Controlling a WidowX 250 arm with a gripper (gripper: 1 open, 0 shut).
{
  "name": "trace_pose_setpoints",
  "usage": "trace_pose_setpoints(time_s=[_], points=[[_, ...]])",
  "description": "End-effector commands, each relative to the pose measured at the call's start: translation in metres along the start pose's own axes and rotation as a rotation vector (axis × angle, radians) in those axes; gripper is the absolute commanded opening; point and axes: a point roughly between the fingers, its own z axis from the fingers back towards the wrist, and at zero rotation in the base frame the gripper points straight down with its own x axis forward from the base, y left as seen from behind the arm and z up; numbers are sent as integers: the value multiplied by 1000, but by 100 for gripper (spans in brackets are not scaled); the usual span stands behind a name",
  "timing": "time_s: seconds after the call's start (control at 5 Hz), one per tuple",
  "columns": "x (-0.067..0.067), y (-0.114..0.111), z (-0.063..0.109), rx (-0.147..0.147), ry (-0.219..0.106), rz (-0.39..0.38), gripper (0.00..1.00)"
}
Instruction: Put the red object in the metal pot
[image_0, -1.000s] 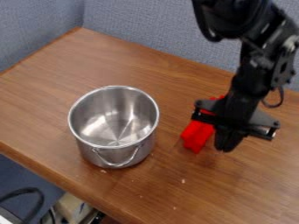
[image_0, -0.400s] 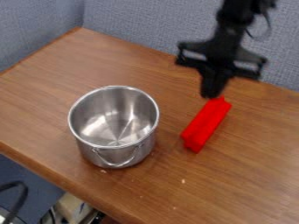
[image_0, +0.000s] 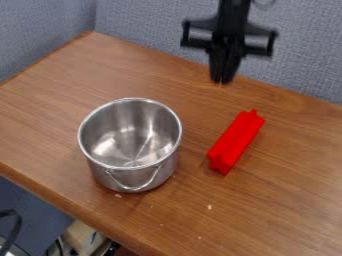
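Note:
The red object lies flat on the wooden table, to the right of the metal pot and a short gap from it. The pot stands upright and holds nothing, its thin wire handle hanging at the near side. My gripper hangs well above and behind the red object, pointing straight down, with nothing in it. Its dark fingers are side by side and nearly closed, with only a thin slit between them.
The table's near edge runs diagonally below the pot, with the floor and some clutter beyond it. A blue-grey wall stands behind the table's far edge.
The gripper was down at the red object a second ago. It has since lifted away and moved up and to the left, and the red object stays on the table.

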Motion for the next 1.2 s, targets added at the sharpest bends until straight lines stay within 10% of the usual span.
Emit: trace_pose_setpoints(time_s=[0.0,0.2,1.0], points=[[-15,-5,17,-34,-88,-125,0],[-17,-10,9,-51,-100,-104,100],[-13,-27,-41,-86,-84,30,100]])
